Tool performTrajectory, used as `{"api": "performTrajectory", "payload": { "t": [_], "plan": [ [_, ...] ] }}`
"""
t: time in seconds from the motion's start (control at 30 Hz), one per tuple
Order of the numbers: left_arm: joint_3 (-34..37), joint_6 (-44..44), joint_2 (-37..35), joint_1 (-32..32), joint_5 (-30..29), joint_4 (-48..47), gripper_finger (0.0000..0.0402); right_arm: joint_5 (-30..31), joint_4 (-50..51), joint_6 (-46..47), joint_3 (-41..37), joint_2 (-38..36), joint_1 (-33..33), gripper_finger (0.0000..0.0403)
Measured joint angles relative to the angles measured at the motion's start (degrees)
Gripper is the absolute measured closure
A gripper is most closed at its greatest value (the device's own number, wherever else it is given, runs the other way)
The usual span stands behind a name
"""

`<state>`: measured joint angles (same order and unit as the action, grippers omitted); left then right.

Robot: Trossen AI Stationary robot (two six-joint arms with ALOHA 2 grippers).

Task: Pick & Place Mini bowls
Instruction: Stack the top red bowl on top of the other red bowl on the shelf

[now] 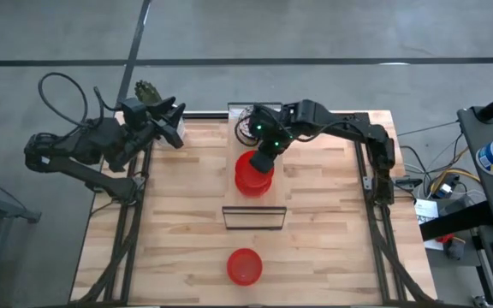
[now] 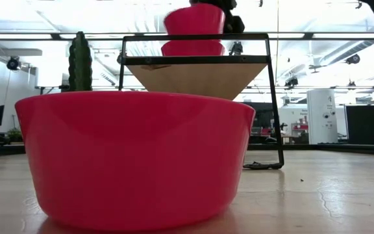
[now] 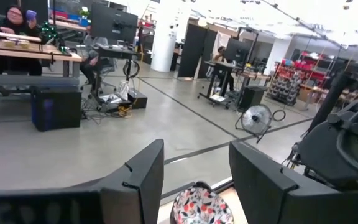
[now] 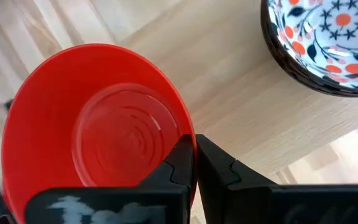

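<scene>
One red bowl [image 4: 98,124] pinched at rim, my right gripper [image 4: 194,152].
Best lowered level onto stack, slow release; left gripper [image 3: 194,171] idle, gaping.

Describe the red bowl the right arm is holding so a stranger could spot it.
Find the black wire frame at the wooden table's middle. Just beyond it, the right gripper's fingers pinch the rim of a plain glossy red plastic bowl. The other red bowl sits alone at the near edge.

cactus [image 2: 80,62] far-left edge | wire stand [image 1: 253,217] mid table [image 1: 332,231]
</scene>
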<state>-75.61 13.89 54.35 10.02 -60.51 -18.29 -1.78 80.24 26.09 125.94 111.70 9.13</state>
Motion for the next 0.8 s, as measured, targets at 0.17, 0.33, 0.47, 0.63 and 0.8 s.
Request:
{"api": "performTrajectory", "payload": {
  "t": [0.17, 0.33, 0.47, 0.63, 0.8],
  "plan": [
    [0.00, 1.50, 0.22, 0.00, 0.09, -2.74, 0.0227, 0.29, -1.95, -0.38, -3.26, -0.04, -0.20, 0.0394],
    [0.00, 1.83, 0.20, 0.00, 0.13, -2.74, 0.0227, 0.06, -5.26, -0.38, -6.34, -0.09, -0.29, 0.0394],
    [0.00, 2.00, 0.20, 0.00, 0.24, -2.76, 0.0227, 0.02, -5.70, -0.25, -8.31, -0.07, -0.26, 0.0394],
    [0.00, 2.36, 0.20, 0.00, 0.56, -2.77, 0.0227, -0.19, -6.06, 0.06, -8.86, -0.09, -0.57, 0.0394],
    [0.00, 2.78, 0.20, 0.00, 2.01, -2.79, 0.0227, 0.30, -6.46, -0.43, -8.86, -0.09, -1.33, 0.0383]
  ]
}}
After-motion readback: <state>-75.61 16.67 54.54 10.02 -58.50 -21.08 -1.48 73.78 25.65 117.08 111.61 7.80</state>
